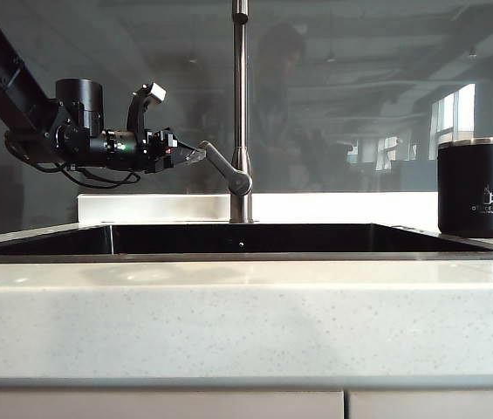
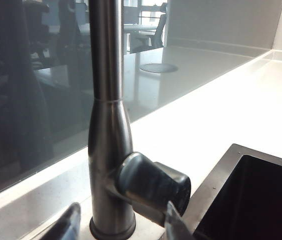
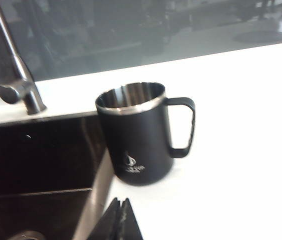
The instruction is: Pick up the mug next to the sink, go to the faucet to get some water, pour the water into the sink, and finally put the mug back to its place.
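Observation:
The black mug (image 1: 477, 188) stands upright on the white counter at the far right, beside the sink (image 1: 246, 237), and nothing holds it. In the right wrist view the mug (image 3: 138, 135) shows its steel rim and its handle. My right gripper (image 3: 121, 200) is shut and empty, some way back from the mug. The faucet (image 1: 241, 105) rises behind the sink. My left gripper (image 1: 195, 155) is open at the tip of the faucet's lever handle (image 1: 224, 168). In the left wrist view the lever (image 2: 153, 182) lies between the left gripper's (image 2: 122, 203) spread fingers (image 2: 175, 222); contact is unclear.
A dark glass wall runs behind the counter (image 1: 246, 314). The flat white counter (image 1: 141, 208) carries the faucet base. The sink's basin (image 3: 36, 155) drops away beside the mug, with a drain (image 3: 26, 235) at its floor. Open white counter (image 3: 240, 150) lies past the mug's handle.

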Motion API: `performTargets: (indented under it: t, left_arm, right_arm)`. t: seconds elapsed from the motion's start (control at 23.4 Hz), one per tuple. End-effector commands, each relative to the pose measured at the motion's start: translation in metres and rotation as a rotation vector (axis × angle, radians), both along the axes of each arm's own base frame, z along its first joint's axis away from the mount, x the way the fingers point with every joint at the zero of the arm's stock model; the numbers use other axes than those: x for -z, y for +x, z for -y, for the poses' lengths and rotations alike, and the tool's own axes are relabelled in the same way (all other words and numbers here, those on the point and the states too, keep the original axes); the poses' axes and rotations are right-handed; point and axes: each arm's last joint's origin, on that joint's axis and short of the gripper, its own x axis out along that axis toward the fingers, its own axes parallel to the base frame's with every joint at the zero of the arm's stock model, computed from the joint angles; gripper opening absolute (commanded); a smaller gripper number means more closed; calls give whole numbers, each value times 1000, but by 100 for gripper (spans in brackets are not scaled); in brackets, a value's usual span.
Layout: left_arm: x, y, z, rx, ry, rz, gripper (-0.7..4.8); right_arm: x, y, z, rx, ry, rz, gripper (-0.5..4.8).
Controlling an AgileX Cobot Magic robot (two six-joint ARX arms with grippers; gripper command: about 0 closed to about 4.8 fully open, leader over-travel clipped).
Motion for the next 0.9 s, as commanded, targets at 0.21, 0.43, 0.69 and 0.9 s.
performTargets:
  t: [0.21,0.43,0.69,0.9]
  left_arm:
    - [-6,-1,0,5,-2,23,210]
    - [-5,-1,0,5,-2,20,210]
    - [-5,-1,0,4,-1,15,210]
    - [-5,-1,0,4,-1,15,210]
  right_arm:
    - [2,-13,3,41,-25,39,-8]
    - [18,-14,3,16,-26,57,-8]
    - [21,-13,2,5,-26,51,-8]
    - [21,-13,2,5,-26,51,-8]
